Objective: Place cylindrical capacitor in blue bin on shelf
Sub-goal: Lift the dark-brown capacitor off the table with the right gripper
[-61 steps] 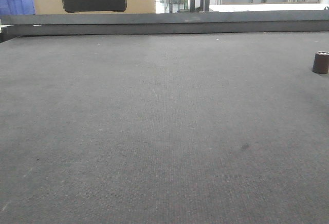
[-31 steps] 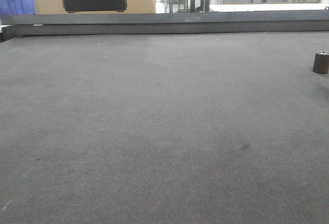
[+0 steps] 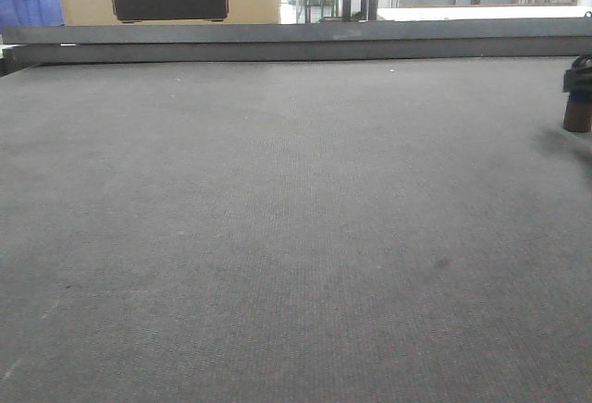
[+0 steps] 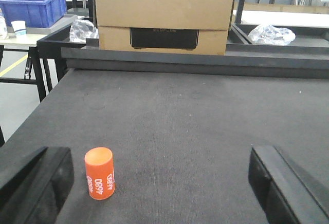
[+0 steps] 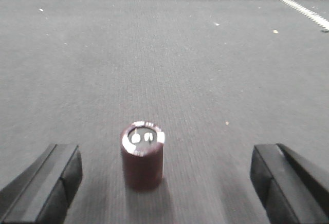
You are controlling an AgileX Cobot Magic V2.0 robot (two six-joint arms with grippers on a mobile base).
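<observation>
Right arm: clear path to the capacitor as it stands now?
Probably yes. The right gripper is open, and the cylindrical capacitor stands upright on the grey mat between its fingers, left of centre, touching neither. Nothing else lies near it in the wrist view.

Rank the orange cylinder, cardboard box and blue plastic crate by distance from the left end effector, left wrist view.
Left end effector:
1. Orange white-printed cylinder: on the grey mat, near left.
2. Brown cardboard box: past the mat's far edge, centre.
3. Blue plastic crate: far left, side table.
</observation>
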